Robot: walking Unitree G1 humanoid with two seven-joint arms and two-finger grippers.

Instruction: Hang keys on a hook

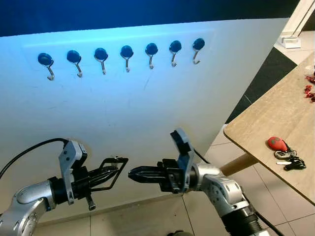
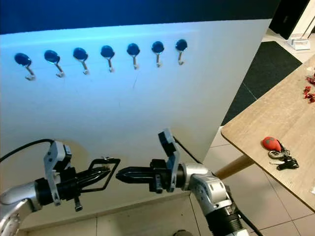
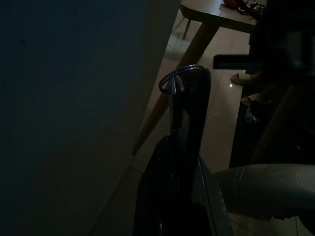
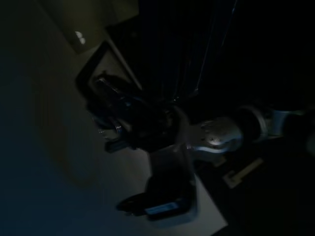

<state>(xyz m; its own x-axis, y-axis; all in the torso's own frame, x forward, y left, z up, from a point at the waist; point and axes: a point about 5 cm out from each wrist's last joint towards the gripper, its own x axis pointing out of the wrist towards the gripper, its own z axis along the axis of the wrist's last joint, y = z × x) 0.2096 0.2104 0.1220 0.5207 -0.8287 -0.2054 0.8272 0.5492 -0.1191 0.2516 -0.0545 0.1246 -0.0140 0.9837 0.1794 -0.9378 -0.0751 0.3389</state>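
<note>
Left arm: raised low in front of the white wall (image 1: 147,113), forearm held level, pointed toward the robot's right.
Left gripper (image 1: 109,173): black fingers drawn together, tips nearly touching; a dark item with a metal key ring is held between them. A thin black wire frame is seen around the fingers.
Right arm: bent at the elbow, forearm turned across toward the robot's left, held at the same height as the left.
Right gripper (image 1: 135,173): fingers pressed shut into one dark point, nothing seen held; its tip is set just beside the left gripper's tip, a small gap between (tip to tip, facing each other).
Keys (image 1: 289,159): lying on the wooden table (image 1: 275,115) at the robot's right, near its front edge, bunched with a red fob (image 1: 277,144); well apart from both grippers.
Hooks (image 1: 127,55): seven in a row high on the wall, each a dark round knob with a metal hook under it; all are seen bare.
Left wrist view: very dark; the closed fingers, the table leg and tiled floor (image 3: 216,103) can be made out.
Right wrist view: very dark; the other gripper is faintly made out.
Writing: none can be read.
</note>
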